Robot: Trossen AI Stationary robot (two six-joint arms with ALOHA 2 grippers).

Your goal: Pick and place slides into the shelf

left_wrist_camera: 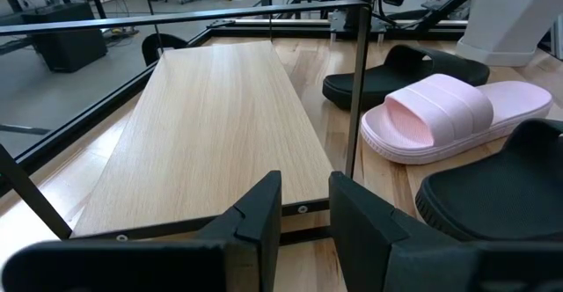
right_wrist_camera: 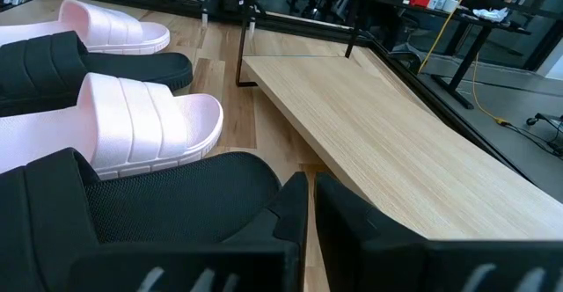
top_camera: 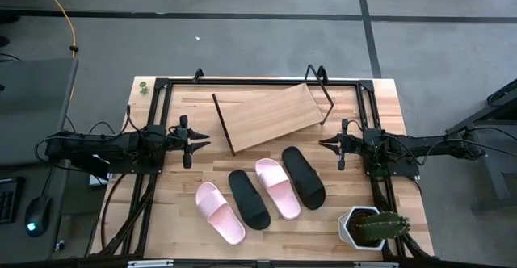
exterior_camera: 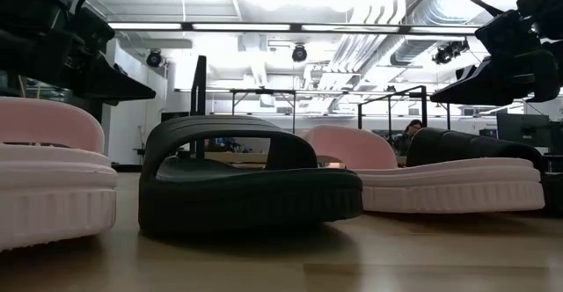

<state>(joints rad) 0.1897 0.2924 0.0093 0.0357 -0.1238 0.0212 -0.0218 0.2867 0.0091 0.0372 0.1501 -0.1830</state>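
Four rubber slide sandals [top_camera: 260,194], two pale pink and two black, are seen lying in a slanted row in front of the empty tilted wooden shelf [top_camera: 271,116]. The pressed-together right gripper [top_camera: 326,143] is nearest the right-hand black slide [top_camera: 304,177]; the left gripper [top_camera: 202,143] is slightly parted, empty.

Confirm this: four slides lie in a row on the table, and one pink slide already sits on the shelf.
Not right. The shelf is bare in the high view; all four slides, pink, black, pink and black, lie in a row on the table.
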